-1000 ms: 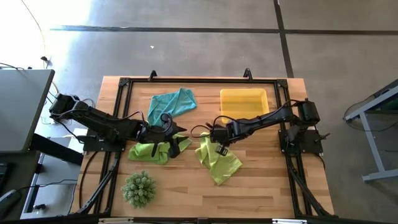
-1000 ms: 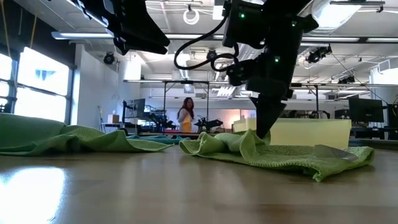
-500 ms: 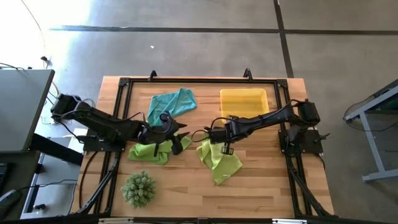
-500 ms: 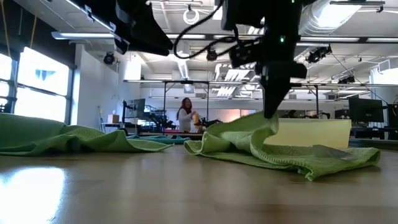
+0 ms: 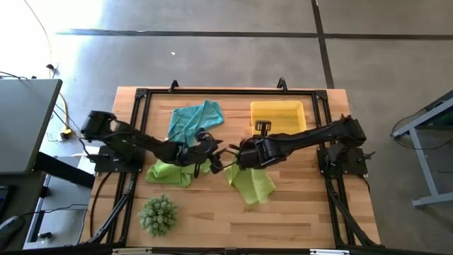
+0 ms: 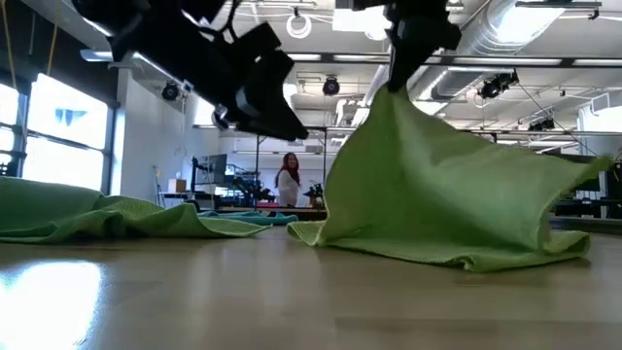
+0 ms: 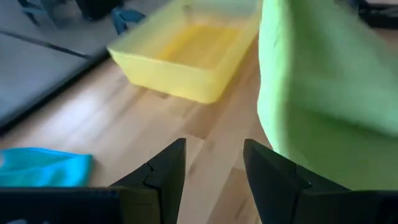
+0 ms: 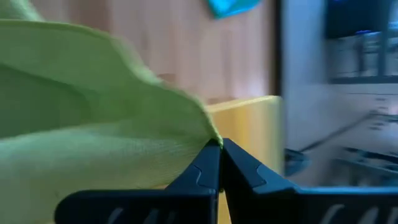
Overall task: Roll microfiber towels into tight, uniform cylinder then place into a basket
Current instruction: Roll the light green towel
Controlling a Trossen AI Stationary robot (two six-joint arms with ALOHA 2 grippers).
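A: Right pincer, state?
B: Pressed together on the edge of one lime-green towel. Pinched between both fingertips, as seen in the right wrist view.

A: Position of that towel relative to the pincer?
B: Hanging from the tips as a tent-shaped peak in the low view, spreading downward, with its lower hem resting on the bench. In the high view, trailing from the right pincer toward the near edge of the bench.

A: Left pincer?
B: Spread, with nothing between the fingers. Held above the bench, just beside the right pincer, tips pointing toward it. Hanging cloth close alongside one finger; contact not clear.

A: Other towels?
B: Second lime-green towel crumpled flat on the bench below and behind the left pincer, under that arm. Teal-blue towel also flat, on the far side of the left pincer, apart from both tips.

A: Basket?
B: Yellow, translucent, on the bench beyond the right pincer toward the far edge, near but apart from the pinched towel. No towel visible inside.

A: Anything else?
B: Spiky green plant well apart from both pincers, at the near left of the bench. A person far off in the room behind.
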